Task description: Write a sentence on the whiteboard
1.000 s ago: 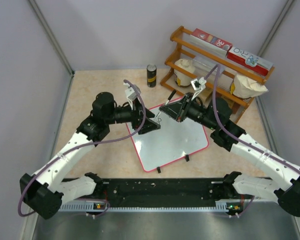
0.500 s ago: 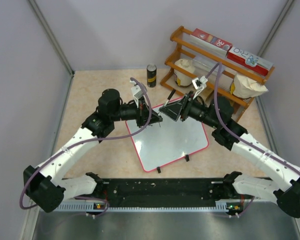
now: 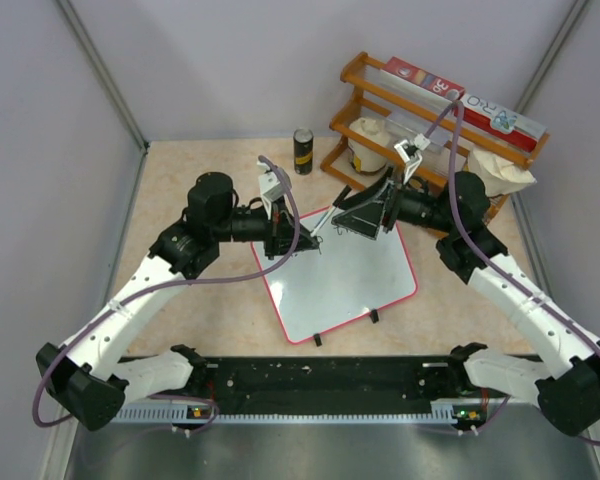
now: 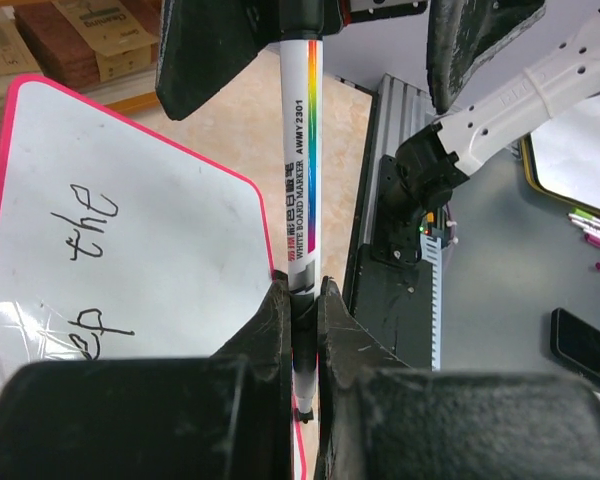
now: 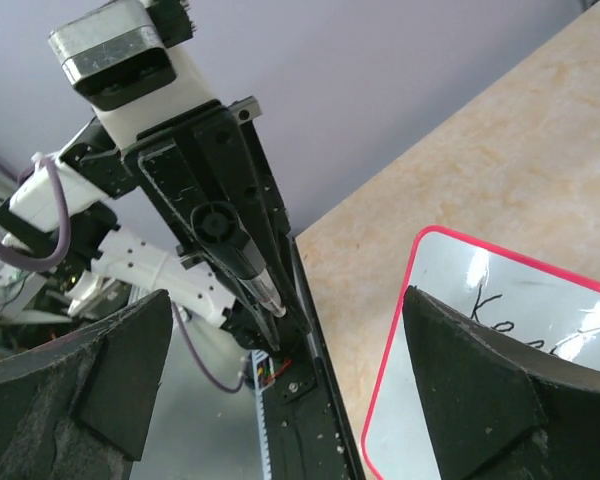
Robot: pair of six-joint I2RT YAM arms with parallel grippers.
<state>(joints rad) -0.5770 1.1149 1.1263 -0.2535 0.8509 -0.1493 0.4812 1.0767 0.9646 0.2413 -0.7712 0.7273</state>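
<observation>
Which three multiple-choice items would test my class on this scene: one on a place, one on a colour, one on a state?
1. Relative to the wooden rack, the black can stands:
A. on its top shelf
B. on the table to its left
C. inside it

2. The rim of the whiteboard is:
A. blue
B. green
C. red-pink

3. The marker is:
A. clamped in the shut left gripper
B. lying flat on the board
C. stowed in the rack

Key:
1 B, the top view shows it on the tabletop beside the rack.
2 C, a pink-red line edges the white surface.
3 A, the left wrist view shows the jaws pinching its barrel.
</observation>
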